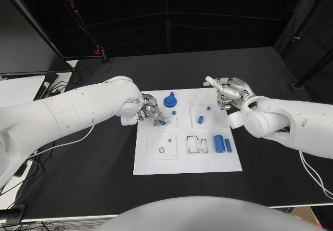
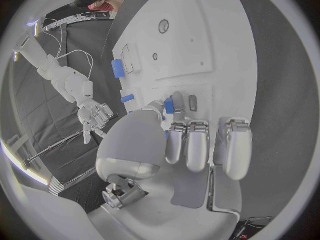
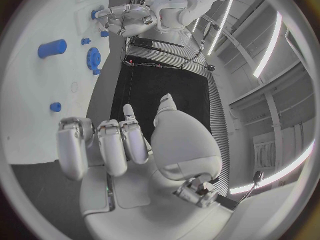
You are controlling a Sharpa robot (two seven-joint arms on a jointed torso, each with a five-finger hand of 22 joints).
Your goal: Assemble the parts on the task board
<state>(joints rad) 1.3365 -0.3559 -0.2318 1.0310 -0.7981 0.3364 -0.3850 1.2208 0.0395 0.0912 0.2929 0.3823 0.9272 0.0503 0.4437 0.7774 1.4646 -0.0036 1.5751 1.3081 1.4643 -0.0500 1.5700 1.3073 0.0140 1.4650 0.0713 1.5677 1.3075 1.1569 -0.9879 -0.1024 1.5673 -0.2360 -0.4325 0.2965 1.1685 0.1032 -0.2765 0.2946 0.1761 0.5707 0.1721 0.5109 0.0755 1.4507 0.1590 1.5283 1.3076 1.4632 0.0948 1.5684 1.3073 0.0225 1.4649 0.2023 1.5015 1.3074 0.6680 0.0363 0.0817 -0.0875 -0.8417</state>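
Left hand (image 1: 151, 114), left of frame centre, fingertips pinching a small blue part (image 1: 161, 122) on the task board (image 1: 187, 163). Right hand (image 1: 231, 93), upper right, holds nothing, fingers apart.

We are seeing a matte black table (image 1: 83, 178) lying under everything. White cables (image 1: 66, 144) are trailing across its left part, black cables (image 1: 86, 72) are running near its far left corner, and a black slanted pole (image 1: 83, 26) is rising there.
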